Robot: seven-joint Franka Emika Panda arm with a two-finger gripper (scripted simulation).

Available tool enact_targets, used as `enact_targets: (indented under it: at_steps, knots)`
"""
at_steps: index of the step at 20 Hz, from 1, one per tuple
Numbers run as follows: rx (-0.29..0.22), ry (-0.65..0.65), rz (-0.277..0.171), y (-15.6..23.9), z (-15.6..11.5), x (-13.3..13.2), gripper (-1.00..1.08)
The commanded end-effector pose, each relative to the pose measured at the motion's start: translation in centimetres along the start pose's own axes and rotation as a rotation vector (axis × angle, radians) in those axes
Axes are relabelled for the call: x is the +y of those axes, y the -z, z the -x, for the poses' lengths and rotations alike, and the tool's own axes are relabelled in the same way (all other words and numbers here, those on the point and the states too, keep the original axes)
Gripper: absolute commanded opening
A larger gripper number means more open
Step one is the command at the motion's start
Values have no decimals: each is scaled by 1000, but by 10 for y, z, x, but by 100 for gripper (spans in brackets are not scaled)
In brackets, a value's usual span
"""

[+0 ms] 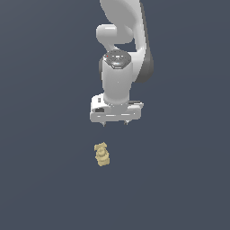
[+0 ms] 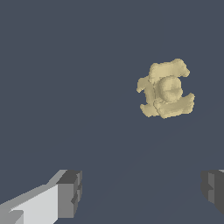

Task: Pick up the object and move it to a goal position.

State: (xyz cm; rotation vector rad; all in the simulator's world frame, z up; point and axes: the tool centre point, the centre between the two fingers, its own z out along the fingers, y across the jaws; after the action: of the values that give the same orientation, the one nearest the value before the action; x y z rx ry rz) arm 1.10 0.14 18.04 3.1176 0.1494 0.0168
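The object (image 1: 102, 154) is a small tan-yellow knobbly figurine lying on the dark grey floor. It also shows in the wrist view (image 2: 166, 89). My gripper (image 1: 115, 123) hangs on the white arm above the floor, beyond the object and slightly toward the exterior view's right of it. It is open and empty. In the wrist view the gripper (image 2: 142, 192) has its two grey fingertips (image 2: 70, 193) wide apart, and the object lies clear of them, not between them.
A plain dark grey floor (image 1: 45, 179) fills both views. No other objects or edges show.
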Motion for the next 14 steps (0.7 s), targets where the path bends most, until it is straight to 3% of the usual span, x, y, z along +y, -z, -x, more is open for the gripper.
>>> enact_targets:
  at_steps: [1,14]
  knots:
    - [-1,14,-1,-4,-7,4,100]
    - [-7,137,-12,-44,-60,45,100]
